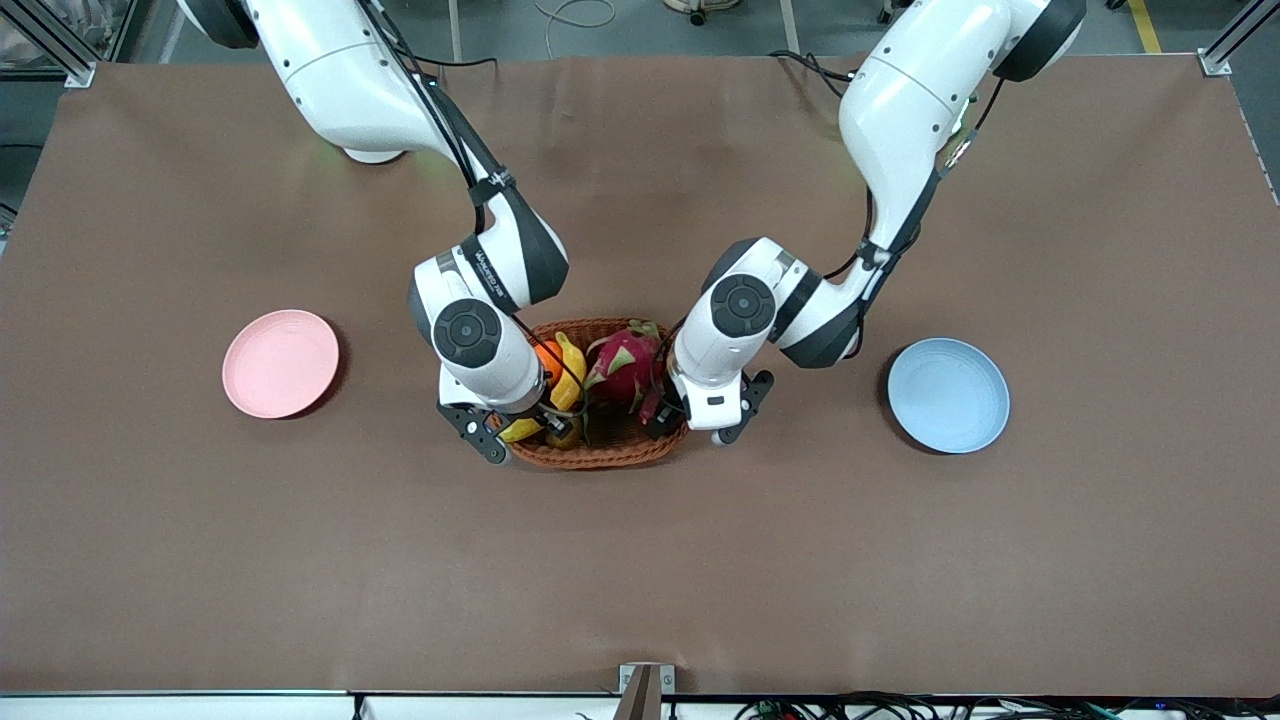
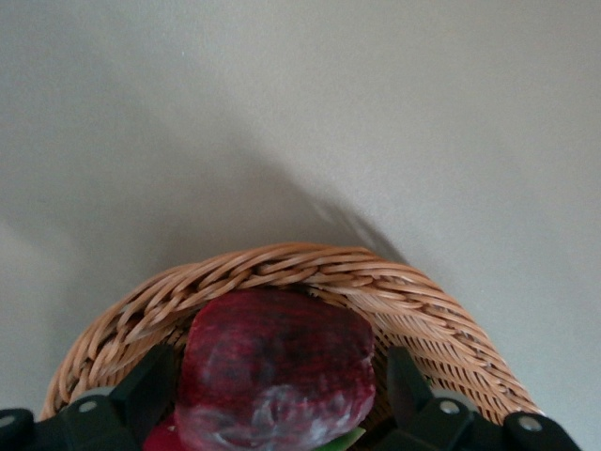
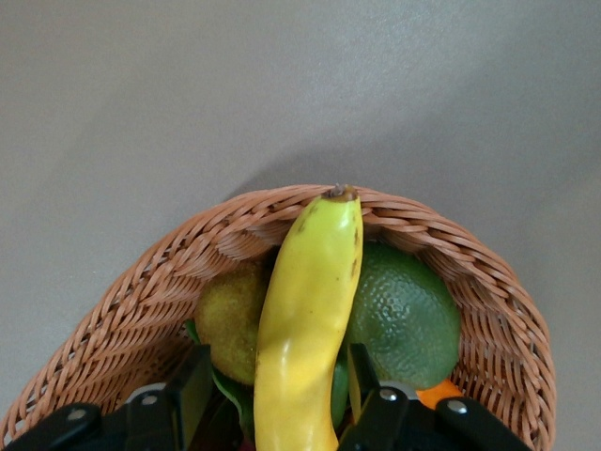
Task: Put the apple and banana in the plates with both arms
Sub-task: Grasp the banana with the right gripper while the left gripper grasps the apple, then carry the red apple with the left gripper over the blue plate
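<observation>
In the basket, the left hand is open around the apple; the right hand is closing on the banana (plates bare).

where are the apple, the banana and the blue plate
apple (image 2: 274,366), left wrist view, middle of its maroon skin
banana (image 3: 305,334), right wrist view, middle of its yellow length
blue plate (image 1: 948,394), front view, bare centre of the dish

Readable text: almost none

We find only one marking, small white lettering along the black band of the right arm near its wrist, too small for us to read. We see no labels, numbers or signs on anything else.
</observation>
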Robot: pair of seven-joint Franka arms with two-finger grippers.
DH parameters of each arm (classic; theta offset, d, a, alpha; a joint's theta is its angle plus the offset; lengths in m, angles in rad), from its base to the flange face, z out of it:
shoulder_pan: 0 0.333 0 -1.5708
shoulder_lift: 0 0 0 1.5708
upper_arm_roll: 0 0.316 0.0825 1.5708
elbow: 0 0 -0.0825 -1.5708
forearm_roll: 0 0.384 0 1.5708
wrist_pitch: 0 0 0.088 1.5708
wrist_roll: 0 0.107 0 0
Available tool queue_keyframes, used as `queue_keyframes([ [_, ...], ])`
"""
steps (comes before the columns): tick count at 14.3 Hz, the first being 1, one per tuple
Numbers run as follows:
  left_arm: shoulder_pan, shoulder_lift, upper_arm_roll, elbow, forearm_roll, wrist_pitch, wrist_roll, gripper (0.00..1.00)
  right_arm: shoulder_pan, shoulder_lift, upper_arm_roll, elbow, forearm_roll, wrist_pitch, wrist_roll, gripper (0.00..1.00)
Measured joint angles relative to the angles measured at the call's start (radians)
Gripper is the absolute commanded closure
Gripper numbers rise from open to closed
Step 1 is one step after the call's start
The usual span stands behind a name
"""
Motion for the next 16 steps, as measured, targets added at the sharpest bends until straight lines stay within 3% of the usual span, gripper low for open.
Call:
queue_keyframes([
  [3, -0.007, 0.007, 0.000, 0.000, 0.000, 0.000, -0.002, 0.04, 0.007, 0.000, 0.000, 0.001, 0.000, -0.001, 0.000, 0.37],
  [4, -0.008, 0.010, 0.000, 0.000, 0.000, 0.000, -0.002, 0.15, 0.010, 0.001, 0.000, 0.001, 0.001, -0.002, 0.000, 0.37],
  [6, -0.009, 0.012, 0.000, 0.001, 0.000, 0.002, -0.002, 0.52, 0.012, 0.007, 0.000, 0.001, 0.001, -0.002, 0.000, 0.37],
  [7, -0.009, 0.012, 0.000, 0.002, 0.000, 0.002, -0.002, 0.65, 0.012, 0.010, 0.000, 0.001, 0.002, -0.002, 0.000, 0.37],
  [9, -0.009, 0.012, 0.000, 0.010, 0.000, 0.002, -0.001, 0.84, 0.013, 0.014, 0.000, 0.001, 0.014, -0.002, 0.000, 0.39],
  [12, -0.002, -0.006, 0.006, 0.031, 0.000, -0.014, -0.001, 0.86, 0.013, 0.014, 0.001, 0.001, 0.031, -0.003, 0.000, 0.53],
  [16, 0.057, -0.127, 0.015, 0.040, 0.000, -0.191, 0.026, 0.85, 0.014, 0.014, 0.001, 0.001, 0.034, -0.005, 0.000, 0.61],
])
